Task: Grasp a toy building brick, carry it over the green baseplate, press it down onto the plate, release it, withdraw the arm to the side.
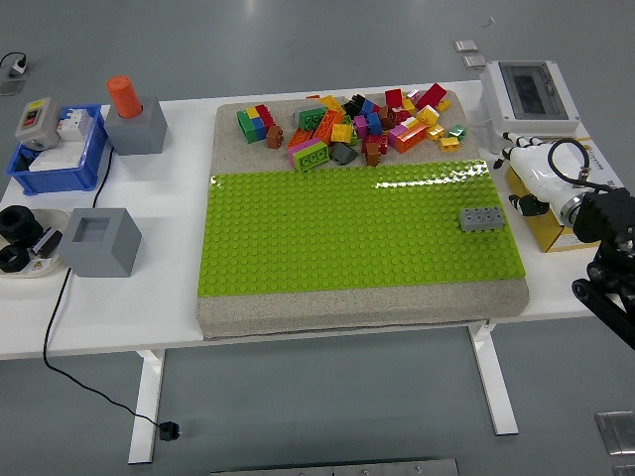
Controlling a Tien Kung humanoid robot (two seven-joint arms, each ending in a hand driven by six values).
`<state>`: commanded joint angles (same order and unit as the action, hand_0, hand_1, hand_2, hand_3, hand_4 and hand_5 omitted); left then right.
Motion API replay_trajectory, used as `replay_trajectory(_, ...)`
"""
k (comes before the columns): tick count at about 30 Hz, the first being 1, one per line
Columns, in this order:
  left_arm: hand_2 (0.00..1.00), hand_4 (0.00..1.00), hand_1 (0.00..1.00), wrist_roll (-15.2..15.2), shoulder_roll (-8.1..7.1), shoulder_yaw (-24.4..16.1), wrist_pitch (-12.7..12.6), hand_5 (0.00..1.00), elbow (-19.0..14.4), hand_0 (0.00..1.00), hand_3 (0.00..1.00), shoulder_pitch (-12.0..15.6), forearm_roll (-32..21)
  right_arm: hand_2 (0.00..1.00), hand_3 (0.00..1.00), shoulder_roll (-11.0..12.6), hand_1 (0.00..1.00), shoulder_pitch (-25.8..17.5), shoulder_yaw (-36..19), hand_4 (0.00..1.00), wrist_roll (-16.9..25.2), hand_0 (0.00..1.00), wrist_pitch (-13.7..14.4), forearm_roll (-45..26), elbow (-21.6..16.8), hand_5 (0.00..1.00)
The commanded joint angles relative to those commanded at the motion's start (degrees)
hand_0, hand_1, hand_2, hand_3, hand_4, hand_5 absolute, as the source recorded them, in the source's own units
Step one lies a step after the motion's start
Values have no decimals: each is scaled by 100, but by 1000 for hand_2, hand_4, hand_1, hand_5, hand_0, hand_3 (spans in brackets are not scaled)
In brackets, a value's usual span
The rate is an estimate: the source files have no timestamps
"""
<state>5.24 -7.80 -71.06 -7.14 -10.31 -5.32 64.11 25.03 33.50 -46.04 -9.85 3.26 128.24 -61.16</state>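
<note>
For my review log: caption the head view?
Grey brick on green baseplate; right hand beside the plate, over yellow box.

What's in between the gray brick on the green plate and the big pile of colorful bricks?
Only bare green baseplate studs lie between the gray brick and the brick pile, as the head view shows.

My one camera sits high on my side, looking forward and down from fairly far: the whole table (pixel 149 317) shows, near edge at 6 o'clock, floor around.
</note>
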Motion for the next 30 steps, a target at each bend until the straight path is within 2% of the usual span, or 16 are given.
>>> replay_trajectory(2,598,649,609,-2,-5,4,-1,268,0,664,684,-2,-5,998,704,20,924,21,114,743,-11,564,-28,-57,-26,13)
replay_trajectory(3,598,648,608,-2,-7,6,0,269,0,664,684,-1,-6,998,714,28,888,25,148,748,-20,529,-43,-100,-45,13)
replay_trajectory(15,598,648,608,-25,-31,61,5,269,0,664,684,0,-67,998,716,30,872,105,474,754,-221,522,-305,-982,-125,24)
replay_trajectory(26,598,649,608,-37,-51,141,8,268,0,664,684,28,-153,998,705,-68,869,132,519,758,-126,515,-206,-1257,196,39)
replay_trajectory(27,598,648,608,-37,-51,139,8,269,0,664,683,29,-152,973,664,-73,848,132,523,736,-112,504,-191,-1282,218,62)
replay_trajectory(30,598,648,608,-42,-51,135,8,269,0,664,683,26,-149,973,664,-85,848,133,527,736,-73,504,-143,-1335,269,62)
